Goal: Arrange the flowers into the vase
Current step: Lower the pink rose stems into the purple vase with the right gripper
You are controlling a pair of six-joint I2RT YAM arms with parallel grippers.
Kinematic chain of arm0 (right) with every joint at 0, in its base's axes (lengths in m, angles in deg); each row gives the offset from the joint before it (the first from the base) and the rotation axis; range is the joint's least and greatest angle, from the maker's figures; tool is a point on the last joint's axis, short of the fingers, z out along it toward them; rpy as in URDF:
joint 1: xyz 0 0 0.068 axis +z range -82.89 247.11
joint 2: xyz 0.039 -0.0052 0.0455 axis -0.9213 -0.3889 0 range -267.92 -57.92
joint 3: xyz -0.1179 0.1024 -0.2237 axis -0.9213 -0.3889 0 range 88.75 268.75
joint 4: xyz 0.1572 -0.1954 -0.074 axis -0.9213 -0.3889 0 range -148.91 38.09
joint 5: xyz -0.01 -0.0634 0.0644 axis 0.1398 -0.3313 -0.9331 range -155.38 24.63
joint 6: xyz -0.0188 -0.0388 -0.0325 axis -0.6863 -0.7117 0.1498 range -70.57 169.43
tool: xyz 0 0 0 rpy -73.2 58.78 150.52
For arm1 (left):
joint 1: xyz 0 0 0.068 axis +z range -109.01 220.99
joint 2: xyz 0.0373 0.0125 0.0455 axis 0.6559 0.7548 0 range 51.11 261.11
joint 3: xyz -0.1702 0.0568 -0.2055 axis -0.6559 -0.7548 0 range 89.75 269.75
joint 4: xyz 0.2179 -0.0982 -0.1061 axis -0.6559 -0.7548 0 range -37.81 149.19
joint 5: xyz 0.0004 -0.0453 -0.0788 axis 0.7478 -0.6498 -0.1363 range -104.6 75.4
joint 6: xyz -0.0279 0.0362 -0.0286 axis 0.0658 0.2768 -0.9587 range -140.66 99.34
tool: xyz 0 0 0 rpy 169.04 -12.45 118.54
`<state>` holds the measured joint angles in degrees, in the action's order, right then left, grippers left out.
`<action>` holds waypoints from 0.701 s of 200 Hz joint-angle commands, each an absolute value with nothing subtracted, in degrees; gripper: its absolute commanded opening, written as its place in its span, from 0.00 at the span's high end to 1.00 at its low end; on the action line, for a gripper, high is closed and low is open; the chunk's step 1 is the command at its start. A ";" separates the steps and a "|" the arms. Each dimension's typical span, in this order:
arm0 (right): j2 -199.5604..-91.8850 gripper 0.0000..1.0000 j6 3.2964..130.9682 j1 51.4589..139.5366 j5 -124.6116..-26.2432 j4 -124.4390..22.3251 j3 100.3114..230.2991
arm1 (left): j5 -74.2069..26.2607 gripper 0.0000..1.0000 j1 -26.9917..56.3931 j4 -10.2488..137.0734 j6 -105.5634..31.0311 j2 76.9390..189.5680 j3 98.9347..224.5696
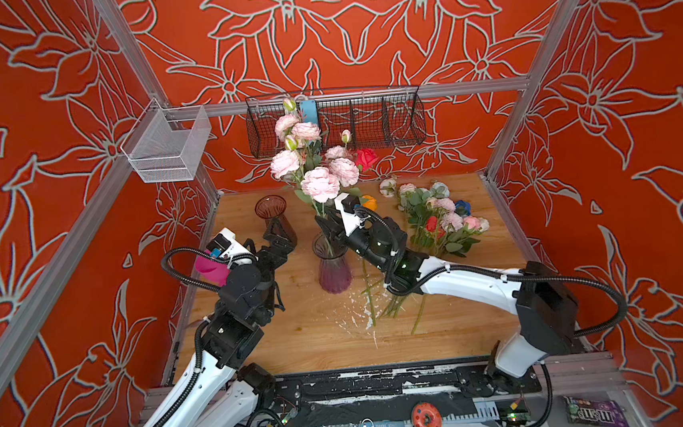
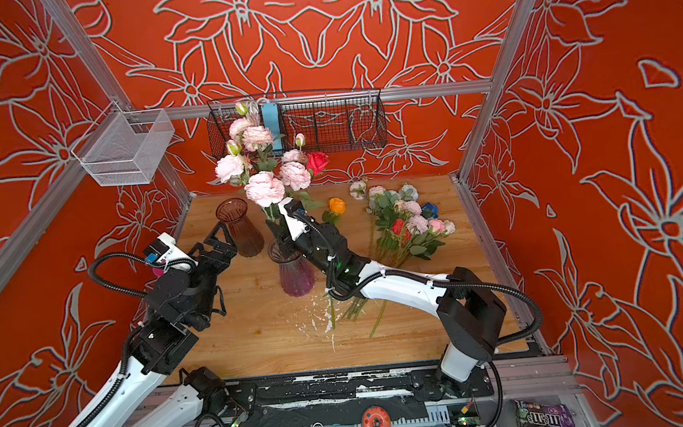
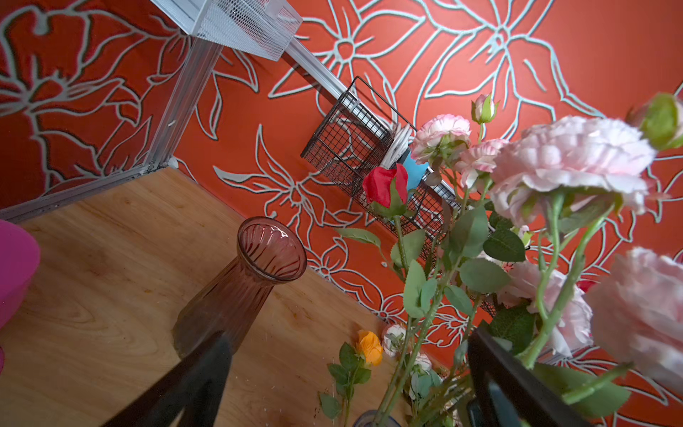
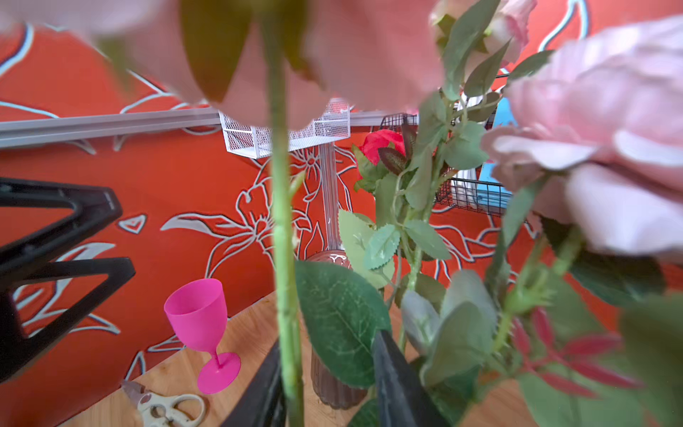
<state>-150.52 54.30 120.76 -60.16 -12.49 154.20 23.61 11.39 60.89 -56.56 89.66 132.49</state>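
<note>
Pink stem [image 4: 282,222] stands between our right gripper's [image 4: 328,342] parted jaws, foot in the purple vase [image 1: 333,270] at centre. We advise withdrawing straight back, clear of leaves [image 4: 342,321]. Left gripper [image 1: 280,238] hangs spread, empty; loose flowers [image 1: 440,219] lie right.

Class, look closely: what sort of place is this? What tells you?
Probably a robot test booth, not a florist's: left arm and right arm mounted at a wooden table, aluminium frame rails, printed floral panels as walls.
</note>
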 commanded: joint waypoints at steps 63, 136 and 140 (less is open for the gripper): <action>-144.74 0.53 52.89 123.19 -52.44 -17.15 153.26 | 21.83 0.01 12.07 60.22 -57.49 90.39 133.96; -142.65 0.53 55.41 123.62 -47.26 -28.98 154.18 | 20.56 0.01 12.07 59.98 -57.06 91.45 134.40; -142.65 0.53 55.72 123.69 -46.66 -30.72 154.97 | 20.47 0.01 12.15 59.98 -57.09 91.52 134.48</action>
<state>-145.27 54.34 123.08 -49.67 -24.33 153.50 20.82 11.76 60.19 -56.65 91.40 132.49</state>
